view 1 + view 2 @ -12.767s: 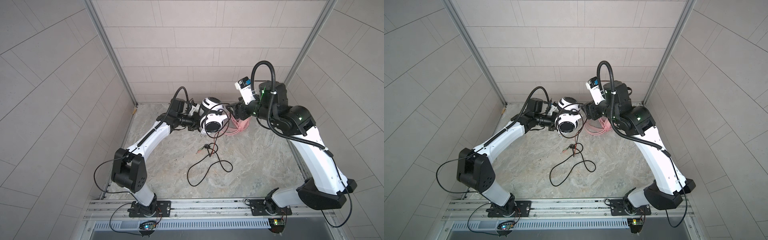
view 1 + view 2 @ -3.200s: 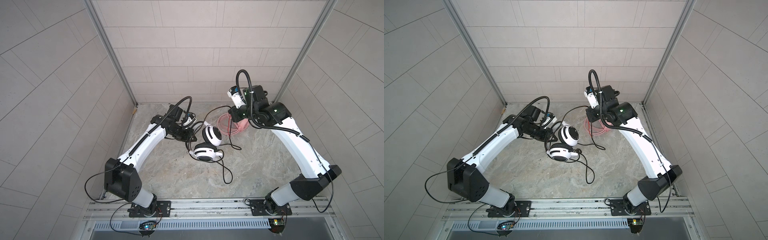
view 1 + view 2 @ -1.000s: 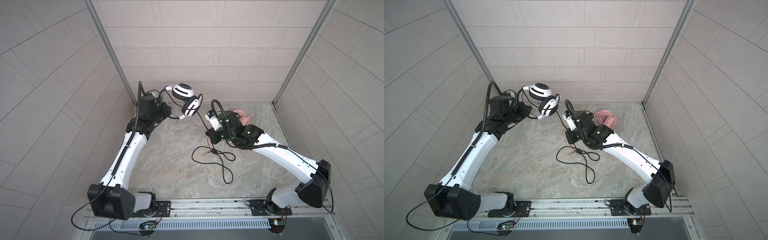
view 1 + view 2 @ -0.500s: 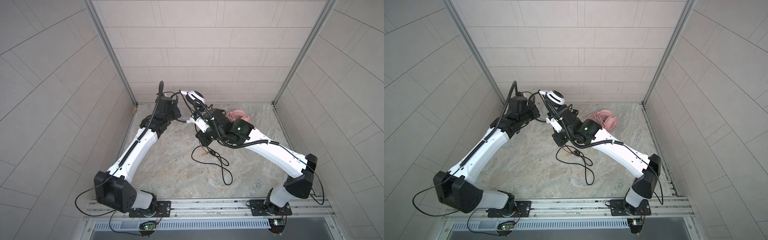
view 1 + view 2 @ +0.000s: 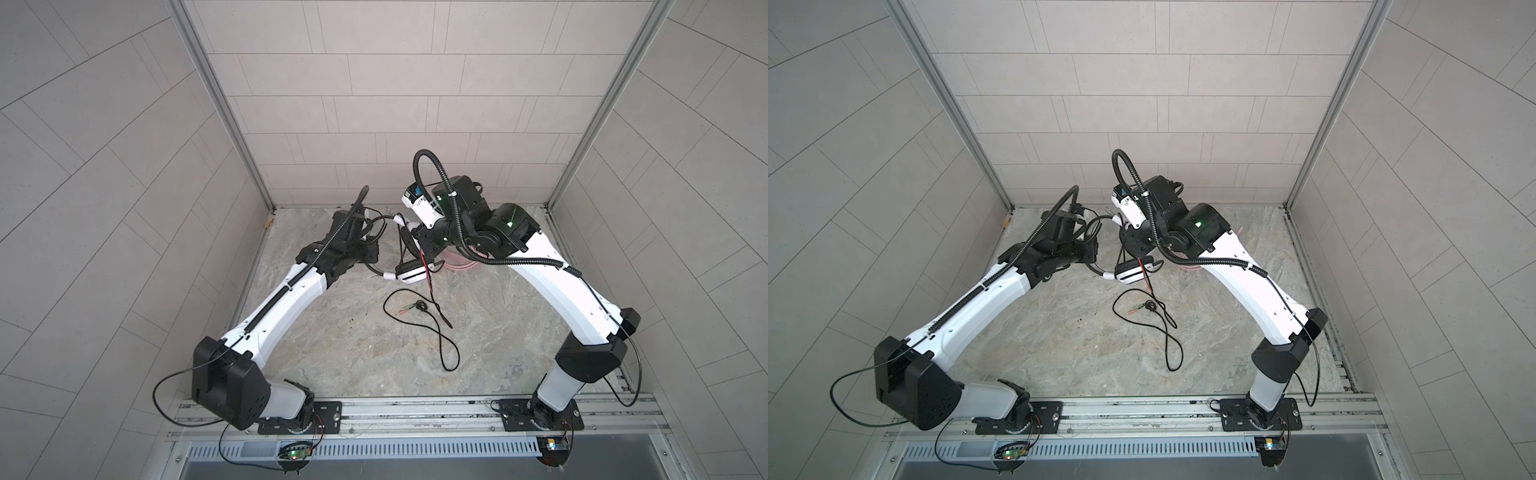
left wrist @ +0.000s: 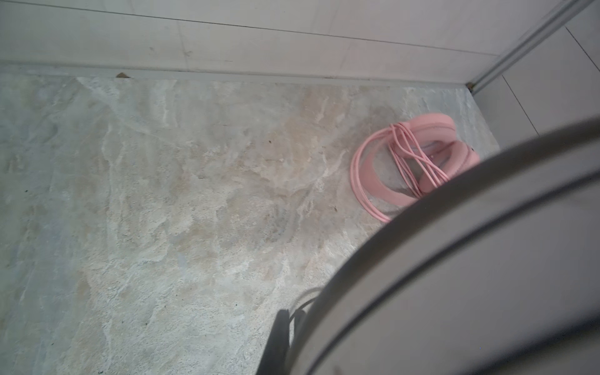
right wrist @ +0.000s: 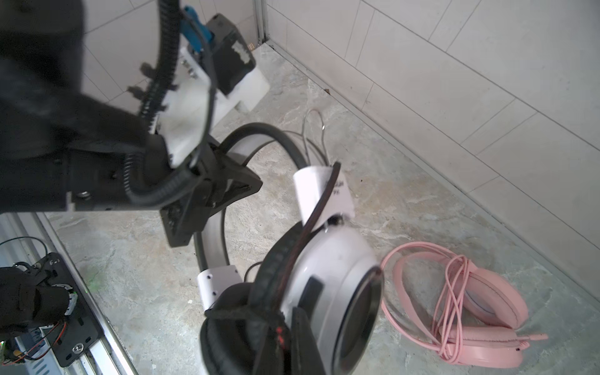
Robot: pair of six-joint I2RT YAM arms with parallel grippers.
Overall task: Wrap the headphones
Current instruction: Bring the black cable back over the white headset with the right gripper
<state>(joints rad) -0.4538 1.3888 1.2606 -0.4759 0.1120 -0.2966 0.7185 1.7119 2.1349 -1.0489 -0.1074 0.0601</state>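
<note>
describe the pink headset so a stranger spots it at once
Look along the tiled back wall toward its right corner. On the marbled stone floor lies the all-pink over-ear headset. Unlike the white-and-black headset, its cable is coiled around it.

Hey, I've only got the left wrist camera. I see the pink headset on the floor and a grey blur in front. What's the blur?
Observer: It's the white headset. The left claw is shut on its band.
Operator: Where's its cable?
Observer: Most of the cable lies loose on the floor, plugs free, in both top views.
Operator: And the right claw?
Observer: The right claw is shut, seemingly on the cable close to the headset.
</note>
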